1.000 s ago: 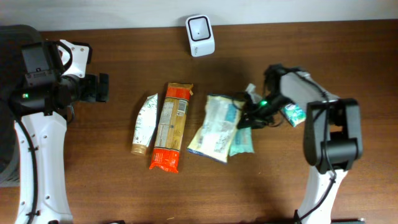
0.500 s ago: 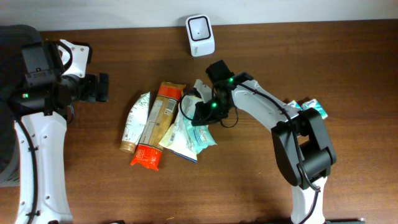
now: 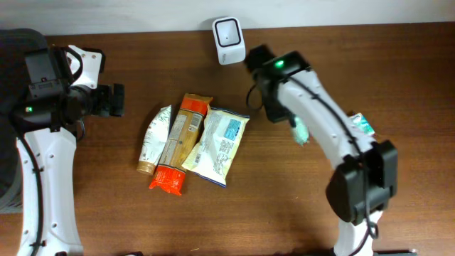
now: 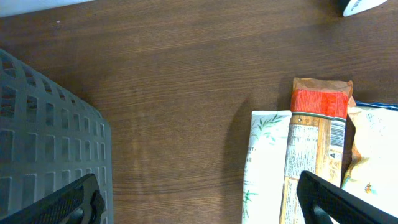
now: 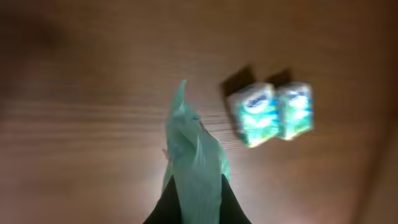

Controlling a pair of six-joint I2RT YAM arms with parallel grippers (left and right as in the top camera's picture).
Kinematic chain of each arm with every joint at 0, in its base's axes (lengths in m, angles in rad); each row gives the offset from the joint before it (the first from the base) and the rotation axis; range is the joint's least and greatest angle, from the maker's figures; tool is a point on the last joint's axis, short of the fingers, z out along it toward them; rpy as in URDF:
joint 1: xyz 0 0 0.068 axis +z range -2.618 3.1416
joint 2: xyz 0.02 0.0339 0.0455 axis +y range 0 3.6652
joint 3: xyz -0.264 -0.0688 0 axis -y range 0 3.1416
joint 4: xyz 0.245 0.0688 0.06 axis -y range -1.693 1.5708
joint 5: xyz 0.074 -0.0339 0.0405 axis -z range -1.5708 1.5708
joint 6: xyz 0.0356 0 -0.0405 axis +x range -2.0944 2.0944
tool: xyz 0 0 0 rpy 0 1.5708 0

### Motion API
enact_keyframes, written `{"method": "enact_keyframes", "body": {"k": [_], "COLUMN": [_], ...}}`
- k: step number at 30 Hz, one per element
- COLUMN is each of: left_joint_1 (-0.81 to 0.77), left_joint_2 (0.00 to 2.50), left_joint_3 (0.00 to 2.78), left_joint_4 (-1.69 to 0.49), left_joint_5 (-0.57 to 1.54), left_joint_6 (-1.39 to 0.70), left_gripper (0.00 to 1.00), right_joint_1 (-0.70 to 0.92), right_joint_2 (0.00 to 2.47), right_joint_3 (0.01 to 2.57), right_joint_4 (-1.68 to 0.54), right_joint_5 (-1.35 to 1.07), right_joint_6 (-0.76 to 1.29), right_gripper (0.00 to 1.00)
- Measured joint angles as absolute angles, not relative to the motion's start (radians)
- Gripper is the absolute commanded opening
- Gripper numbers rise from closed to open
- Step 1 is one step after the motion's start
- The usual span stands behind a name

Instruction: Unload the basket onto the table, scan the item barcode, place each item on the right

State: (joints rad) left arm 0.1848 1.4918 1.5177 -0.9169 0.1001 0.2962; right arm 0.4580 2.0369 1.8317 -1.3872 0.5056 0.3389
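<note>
Basket mesh fills the lower left of the left wrist view, and the left jaws hang spread wide and empty above the bench. Next you see the green-and-white tube, the pasta pack and the white pouch lying side by side and touching, shoved leftward from a second ago. The scanner stands at the back edge. The change is that the teal pouch has left that pile and hangs pinched in the right jaws, off to the scanner's right. Pickup looks done; you still have to present the barcode. Only the right wrist view shows the pinch, with two small boxes on the bench beneath. Only overhead places the pouch against the scanner.
</note>
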Motion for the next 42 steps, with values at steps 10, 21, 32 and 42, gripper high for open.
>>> {"method": "enact_keyframes", "body": {"k": [10, 21, 32, 42], "left_joint_1": [0.185, 0.185, 0.185, 0.185], "left_joint_2": [1.492, 1.492, 1.492, 1.492], "left_joint_3": [1.518, 1.518, 1.518, 1.518], "left_joint_4": [-0.917, -0.917, -0.917, -0.917], "left_joint_5": [0.1, 0.1, 0.1, 0.1], "left_joint_6": [0.296, 0.296, 0.296, 0.296], "left_gripper": [0.99, 0.99, 0.99, 0.99], "right_joint_1": [0.499, 0.513, 0.44, 0.447], "right_joint_2": [2.278, 2.278, 2.278, 2.278], "right_joint_3": [1.781, 1.989, 1.895, 1.733], "right_joint_4": [-1.37, -1.491, -1.488, -1.454], "right_joint_5": [0.556, -0.019, -0.153, -0.022], "right_joint_6": [0.506, 0.261, 0.246, 0.239], "right_gripper": [0.42, 0.42, 0.38, 0.38]}}
